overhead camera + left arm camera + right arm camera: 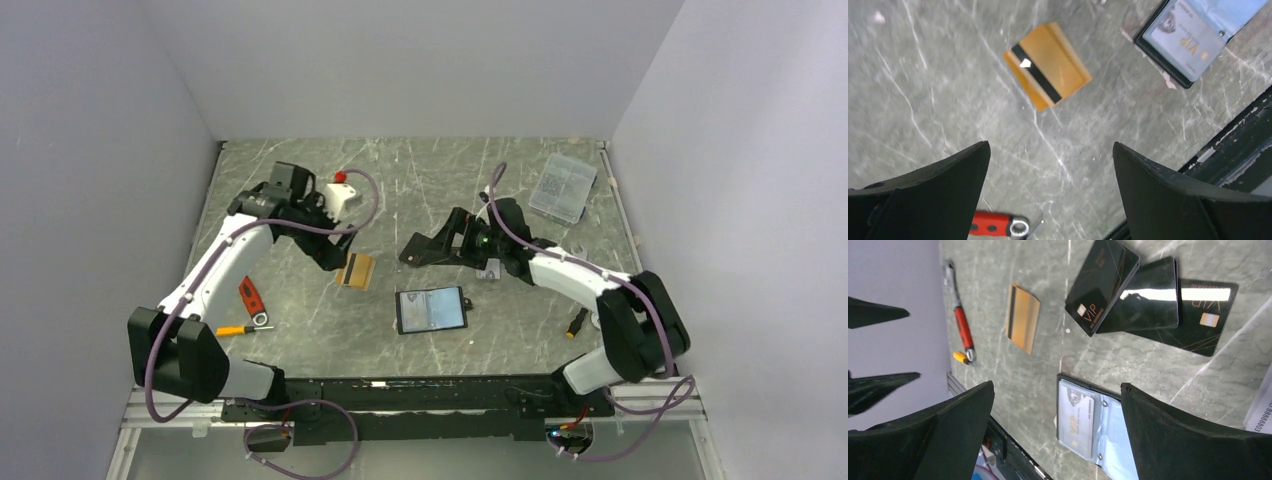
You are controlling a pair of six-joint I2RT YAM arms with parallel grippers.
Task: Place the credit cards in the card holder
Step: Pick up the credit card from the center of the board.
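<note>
**A:** Start nearest the bases. Where's the holder?

**B:** It lies open on the worktop between the two arms, pale blue lining up. A silver card sits in one of its clear sleeves.

**A:** So one is in. And the rest?

**B:** The orange card lies stripe up a little beyond the holder, to the left and apart from it. Further out, the black cards lie overlapped in a fan by the right arm.

**A:** And the fingers?

**B:** The left fingers are spread wide and hold nothing. They hang over bare worktop with the orange card just ahead. The right fingers are also splayed and empty, above the worktop near the black cards.

**A:** Which step is this, then?

**B:** Between picks, I'd say. Nothing is grasped, and both the orange and the black cards are yet to go in.

**A:** What does the next move call for?

**B:** Probably the left coming down on the orange card. It lies thin and flat on a hard top, so the fingers must catch an edge or tip it up. Then it needs lining up squarely with a sleeve mouth. The right may have to steady the holder so it doesn't slide.
</note>
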